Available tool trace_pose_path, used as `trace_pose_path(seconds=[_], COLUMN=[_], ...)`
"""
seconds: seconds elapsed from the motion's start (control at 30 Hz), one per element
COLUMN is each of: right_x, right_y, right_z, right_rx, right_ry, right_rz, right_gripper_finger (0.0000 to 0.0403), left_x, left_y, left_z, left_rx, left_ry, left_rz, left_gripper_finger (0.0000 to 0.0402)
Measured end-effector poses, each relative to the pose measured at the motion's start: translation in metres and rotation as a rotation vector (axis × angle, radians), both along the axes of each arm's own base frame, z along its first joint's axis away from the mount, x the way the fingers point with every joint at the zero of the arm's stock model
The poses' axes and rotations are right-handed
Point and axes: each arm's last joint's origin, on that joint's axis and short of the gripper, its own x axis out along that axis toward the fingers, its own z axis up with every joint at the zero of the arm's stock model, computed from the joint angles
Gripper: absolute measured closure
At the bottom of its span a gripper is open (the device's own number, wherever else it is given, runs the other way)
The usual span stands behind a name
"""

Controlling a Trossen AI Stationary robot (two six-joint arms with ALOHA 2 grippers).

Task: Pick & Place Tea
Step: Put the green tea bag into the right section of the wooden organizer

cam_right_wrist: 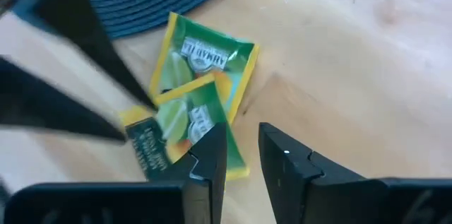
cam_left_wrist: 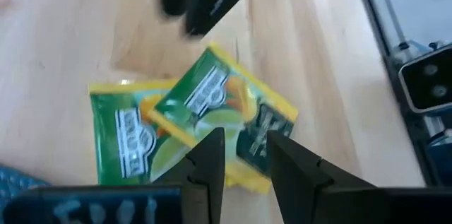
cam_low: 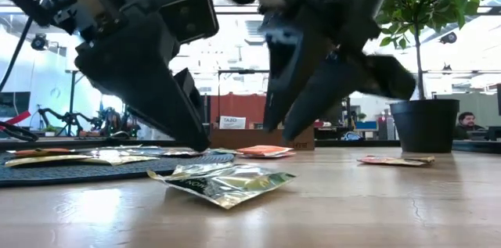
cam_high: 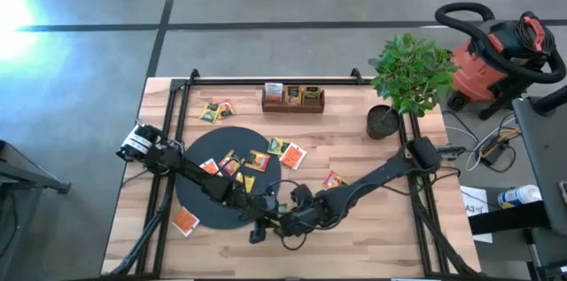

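Two green-and-yellow tea packets (cam_left_wrist: 212,104) lie on the wood just off the black disc's (cam_high: 204,197) near right edge. One packet lies partly across the other (cam_right_wrist: 201,58). My left gripper (cam_left_wrist: 244,153) stands open just over them, slanting down from the disc's side. My right gripper (cam_right_wrist: 244,157) is open and stands over the same pair from the table's right. In the low view the packets (cam_low: 223,181) lie flat on the table, with both grippers' tips above them.
Several more tea packets lie on the disc (cam_high: 237,164) and on the wood around it (cam_high: 292,155), (cam_high: 334,180), (cam_high: 184,221), (cam_high: 215,111). A wooden tray (cam_high: 292,97) stands at the far edge. A potted plant (cam_high: 403,77) stands at the far right.
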Motion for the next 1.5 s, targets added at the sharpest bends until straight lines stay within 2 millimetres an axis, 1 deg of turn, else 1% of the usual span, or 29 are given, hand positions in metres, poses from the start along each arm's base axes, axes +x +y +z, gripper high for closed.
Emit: trace_pose_path(seconds=[0.1,0.27,0.37,0.43,0.5,0.73,0.9,1.03,1.13,1.33,1.4,1.5], right_x=[-0.003,-0.007,-0.005,-0.004,-0.003,-0.008,-0.006,-0.005,-0.007,-0.01,-0.01,-0.011], right_y=[0.005,0.009,0.01,0.011,0.012,0.009,0.011,0.012,0.011,0.013,0.013,0.012], right_z=[0.003,-0.011,-0.015,-0.018,-0.022,-0.036,-0.032,-0.024,-0.018,-0.019,-0.02,-0.023], right_rx=[0.071,0.095,0.12,0.143,0.185,0.243,0.22,0.178,0.149,0.15,0.154,0.152], right_ry=[-0.001,0.039,0.037,0.03,-0.013,-0.051,-0.05,-0.031,0.0,0.016,0.012,0.014], right_rz=[-0.016,-0.078,-0.085,-0.078,-0.078,-0.153,-0.125,-0.103,-0.106,-0.113,-0.114,-0.116], right_gripper_finger=[0.0321,0.0321,0.0318,0.031,0.0299,0.0258,0.0245,0.0248,0.0252,0.0253,0.0252,0.025], left_x=[-0.002,-0.006,-0.006,-0.005,-0.005,-0.005,-0.005,-0.003,0.001,0.007,0.007,0.006], left_y=[0.001,0.001,0.001,0.001,0.001,0.001,0.001,0.0,-0.002,-0.005,-0.005,-0.005], left_z=[-0.003,-0.007,-0.007,-0.007,-0.006,-0.006,-0.006,-0.004,0.001,0.011,0.007,-0.006], left_rx=[-0.003,-0.001,0.002,0.005,0.007,0.013,0.013,0.002,-0.019,-0.014,-0.006,-0.004], left_ry=[0.02,0.048,0.044,0.036,0.03,0.017,0.017,0.011,-0.003,-0.046,-0.035,0.015], left_rz=[-0.014,-0.028,-0.035,-0.04,-0.044,-0.052,-0.052,-0.047,-0.047,-0.067,-0.07,-0.08], left_gripper_finger=[0.03,0.03,0.03,0.03,0.03,0.03,0.03,0.03,0.03,0.03,0.03,0.03])
